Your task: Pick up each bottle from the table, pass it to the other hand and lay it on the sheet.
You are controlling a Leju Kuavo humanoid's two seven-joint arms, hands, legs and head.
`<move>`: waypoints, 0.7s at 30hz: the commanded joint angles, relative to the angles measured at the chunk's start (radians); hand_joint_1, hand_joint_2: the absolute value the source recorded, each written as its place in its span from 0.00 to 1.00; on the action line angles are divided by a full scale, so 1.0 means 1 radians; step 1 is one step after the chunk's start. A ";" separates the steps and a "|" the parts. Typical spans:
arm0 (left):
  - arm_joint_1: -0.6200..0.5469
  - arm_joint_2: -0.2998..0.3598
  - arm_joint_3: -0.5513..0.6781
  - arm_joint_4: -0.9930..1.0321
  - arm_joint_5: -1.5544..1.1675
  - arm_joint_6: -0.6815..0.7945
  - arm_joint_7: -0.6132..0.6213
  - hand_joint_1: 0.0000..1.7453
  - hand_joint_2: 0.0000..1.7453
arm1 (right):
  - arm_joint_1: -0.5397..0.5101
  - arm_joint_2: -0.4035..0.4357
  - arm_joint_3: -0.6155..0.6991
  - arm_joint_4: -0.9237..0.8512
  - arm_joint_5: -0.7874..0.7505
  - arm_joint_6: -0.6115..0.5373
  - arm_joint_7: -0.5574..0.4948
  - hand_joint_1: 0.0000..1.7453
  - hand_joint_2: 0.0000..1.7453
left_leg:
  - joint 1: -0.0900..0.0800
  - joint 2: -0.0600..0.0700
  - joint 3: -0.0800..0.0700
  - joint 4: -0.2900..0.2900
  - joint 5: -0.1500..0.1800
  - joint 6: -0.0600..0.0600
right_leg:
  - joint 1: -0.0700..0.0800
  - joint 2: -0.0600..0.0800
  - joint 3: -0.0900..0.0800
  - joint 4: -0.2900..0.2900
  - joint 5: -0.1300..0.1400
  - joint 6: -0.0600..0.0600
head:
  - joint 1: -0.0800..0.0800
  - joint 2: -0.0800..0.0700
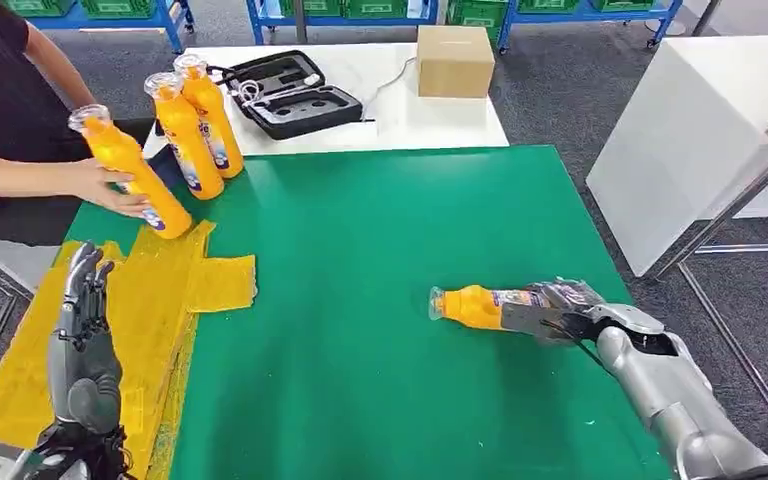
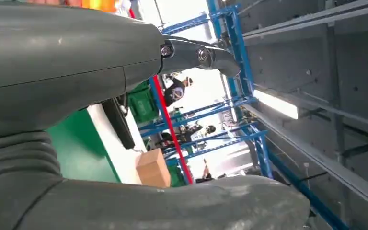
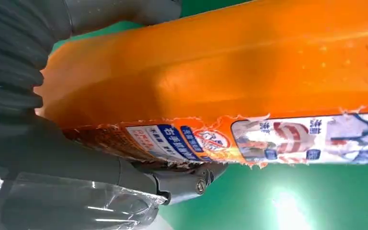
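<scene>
My right hand (image 1: 560,308) has its fingers wrapped round the lower body of an orange bottle (image 1: 480,305), which lies on its side with the clear cap pointing toward my left; from the head view I cannot tell whether it rests on the green worktop (image 1: 360,300) or hangs just above it. In the right wrist view the bottle's orange wall and torn printed label (image 3: 268,139) sit close against my palm, a dark finger (image 3: 187,179) curling under the bottle and green surface behind. My left hand (image 1: 82,330) is empty, fingers straight and slightly apart, held over the yellow sheet (image 1: 150,300) that covers the near left part of the worktop. In the left wrist view I see its grey thumb (image 2: 172,206) and a dark fingertip (image 2: 206,55) spread apart, holding nothing. Further out, at the sheet's far edge, a person's hand (image 1: 110,187) holds a tilted orange bottle (image 1: 135,175), its base touching the sheet. Just beyond it two more orange bottles (image 1: 195,125) stand upright side by side at the far left corner of the green surface. Behind them, on a white table (image 1: 460,120), lie an open black case (image 1: 295,95) and a cardboard box (image 1: 454,60).
</scene>
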 commanded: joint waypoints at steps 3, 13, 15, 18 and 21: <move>-0.035 0.022 -0.026 0.081 0.006 -0.003 0.005 0.00 0.00 | 0.161 0.015 0.063 0.084 -0.012 -0.008 0.055 1.00 1.00 | 0.000 -0.001 -0.007 0.003 0.003 0.000 | 0.000 -0.003 -0.005 0.001 0.003 0.001 | 0.000 0.000; 0.139 -0.060 0.006 -0.039 0.184 -0.144 0.119 0.00 1.00 | 0.177 0.328 -0.111 -0.415 -0.221 -0.250 -0.047 1.00 1.00 | 0.000 0.015 -0.016 0.000 0.003 0.000 | 0.000 0.012 -0.014 -0.001 0.009 0.003 | 0.000 0.000; 0.145 -0.068 0.006 -0.041 0.198 -0.151 0.129 0.00 1.00 | 0.181 0.340 -0.100 -0.453 -0.220 -0.249 -0.039 1.00 1.00 | 0.000 0.012 -0.011 0.001 0.002 0.000 | 0.000 0.010 -0.008 -0.001 0.007 0.003 | 0.000 0.000; 0.152 -0.087 -0.040 0.033 0.326 -0.216 0.224 0.00 1.00 | 0.100 0.476 0.193 -0.680 -0.271 -0.282 0.047 1.00 1.00 | -0.002 0.024 -0.016 0.001 0.000 -0.001 | -0.001 0.023 -0.009 0.006 0.007 0.005 | 0.001 0.000; 0.153 -0.099 -0.012 0.038 0.348 -0.237 0.228 0.00 1.00 | 0.078 0.475 0.243 -0.662 -0.274 -0.301 0.028 1.00 1.00 | 0.000 0.008 -0.032 0.002 0.008 -0.003 | 0.000 0.007 -0.026 0.011 0.006 0.005 | 0.000 0.000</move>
